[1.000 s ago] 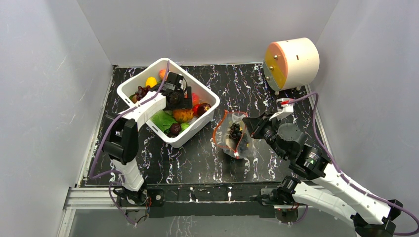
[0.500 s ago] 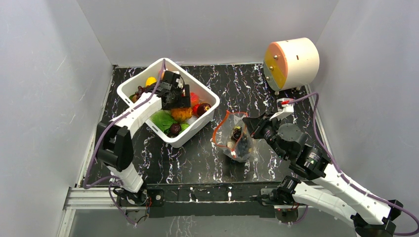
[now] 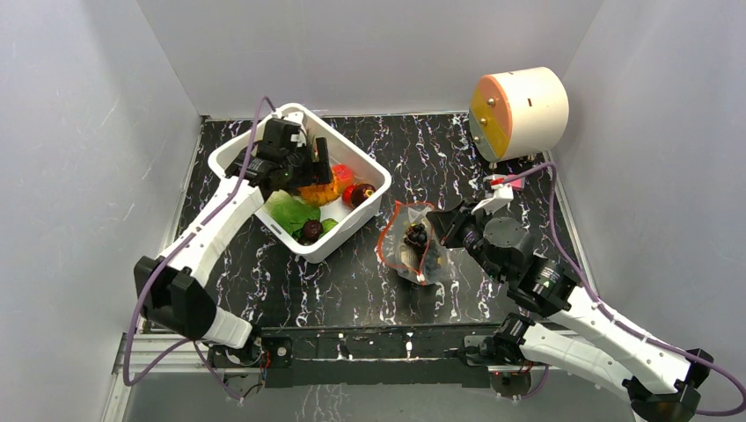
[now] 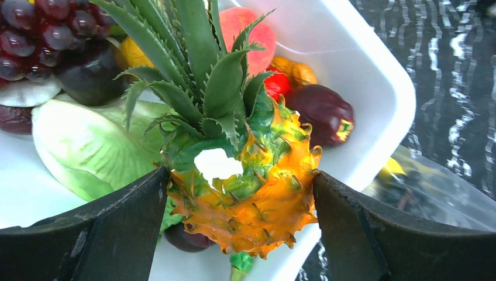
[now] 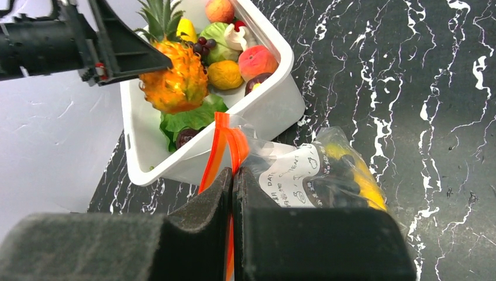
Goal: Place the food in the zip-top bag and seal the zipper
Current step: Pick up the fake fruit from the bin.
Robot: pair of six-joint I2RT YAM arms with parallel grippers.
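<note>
My left gripper [image 3: 314, 178] [image 4: 240, 216] is shut on the orange pineapple [image 4: 245, 181] with a green crown and holds it above the white tub [image 3: 369, 180]; the pineapple also shows in the right wrist view [image 5: 169, 79]. My right gripper [image 3: 437, 230] [image 5: 233, 193] is shut on the red zipper [image 5: 225, 146] edge of the clear zip-top bag [image 3: 413, 246] [image 5: 327, 172], holding its mouth up and open. Dark grapes and a yellow piece lie inside the bag. More toy food stays in the tub: greens [image 4: 93, 152], grapes [image 4: 41, 29], a peach [image 5: 257, 61].
The white tub [image 5: 275, 111] stands at the back left on the black marbled table [image 3: 352, 281]. A white and orange cylinder [image 3: 519, 110] sits at the back right. Grey walls close in both sides.
My left gripper has lifted the pineapple out of the tub. My right gripper has kept its hold on the bag, which shifted slightly.
</note>
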